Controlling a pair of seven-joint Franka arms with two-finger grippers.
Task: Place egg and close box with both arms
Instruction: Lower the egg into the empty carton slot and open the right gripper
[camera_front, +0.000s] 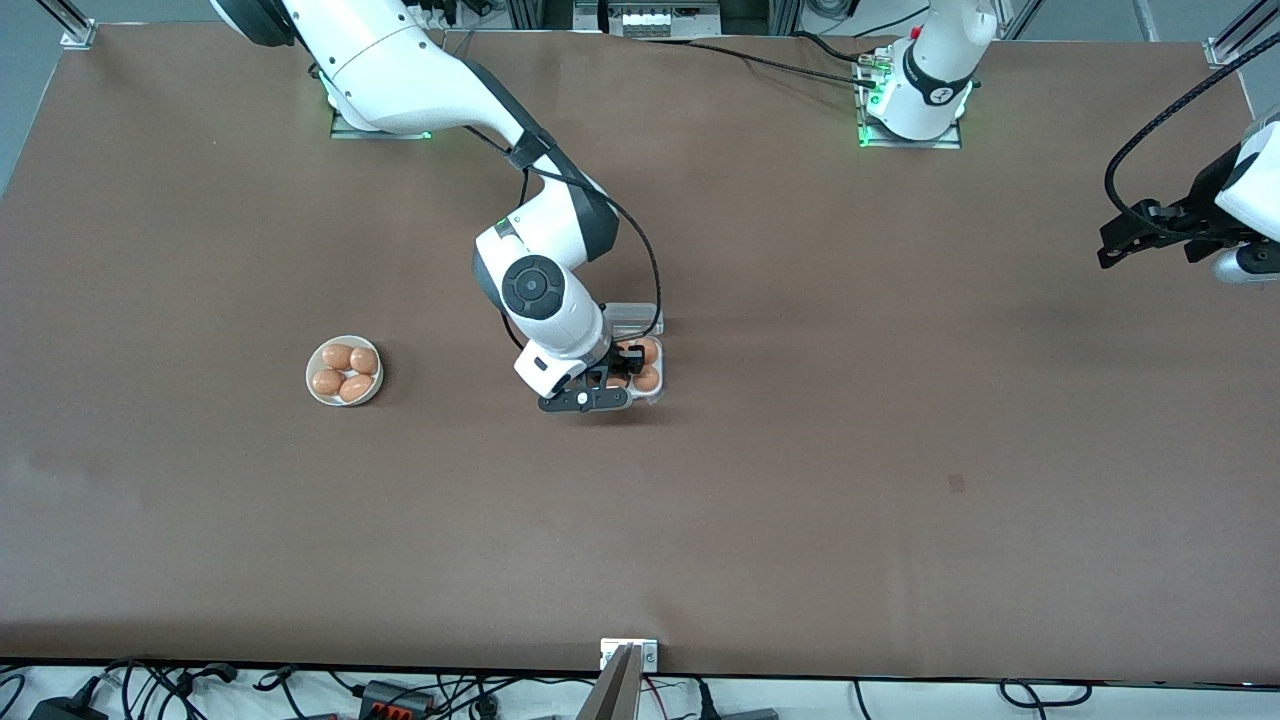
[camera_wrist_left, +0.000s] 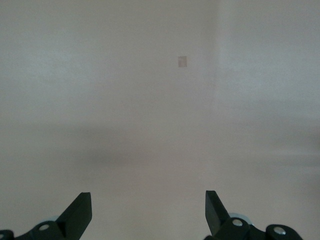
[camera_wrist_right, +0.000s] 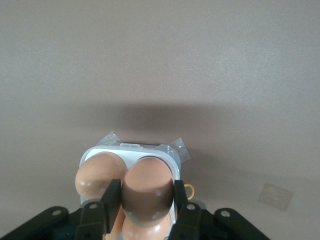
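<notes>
My right gripper (camera_front: 612, 378) is over the box (camera_front: 655, 392), a white four-cell tray whose clear lid (camera_front: 632, 318) lies open, farther from the front camera. In the right wrist view the right gripper (camera_wrist_right: 146, 189) is opening around the egg (camera_wrist_right: 147, 180), low over the tray (camera_wrist_right: 131, 150), with its fingers (camera_wrist_right: 113, 196) at both sides. Three other eggs (camera_front: 648, 352) sit in cells; they also show in the right wrist view (camera_wrist_right: 97, 175). My left gripper (camera_front: 1120, 245) waits open and empty above the table's left-arm end; it also shows in the left wrist view (camera_wrist_left: 148, 200).
A round white bowl (camera_front: 312, 388) with several eggs stands toward the right arm's end of the table. A small pale patch (camera_front: 956, 483) marks the brown tabletop nearer the front camera, toward the left arm's end.
</notes>
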